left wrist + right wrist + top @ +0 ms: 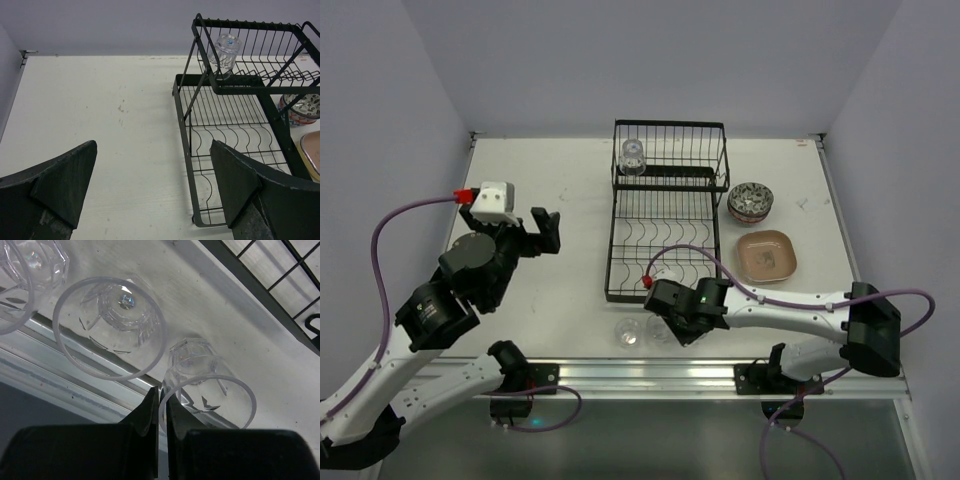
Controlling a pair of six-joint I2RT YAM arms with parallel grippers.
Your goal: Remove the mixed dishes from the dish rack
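Since the right gripper (pixel 161 395) is pinched on the rim of a glass (pixel 200 365), one finger inside the mouth and one outside, I read the step as setting it down beside the other two. It's mouth-up over the table (pixel 540 170), between the dish rack (pixel 670 240) and the front rail (pixel 650 372). A second glass (pixel 110 325) is just beside it, with a third glass (pixel 30 265) past that. Can't tell from the wrist view whether its base is touching down.

How I'd do it:
- Lower straight with no sideways drift, since the second glass's rim is very near the outer finger.
- Confirm base contact before letting go. The wall is thin and the rim pinch is off-centre, so it'll likely tip if dropped.
- Open just enough to clear the wall, then lift vertically so the inner finger doesn't hook the rim.
- Stay off the rail, because the row sits close to the table edge.

Left gripper (pixel 535 232) is spread wide, holding nothing, hovering over the table left of the rack.

Rack looks nearly done: one last glass (pixel 632 158) on the upper shelf, lower prongs bare. Bowls (pixel 750 203) and brown plate (pixel 766 256) are on the table right of the rack. I can't make out the yellow and purple plates. Left arm looks better placed for that last glass.
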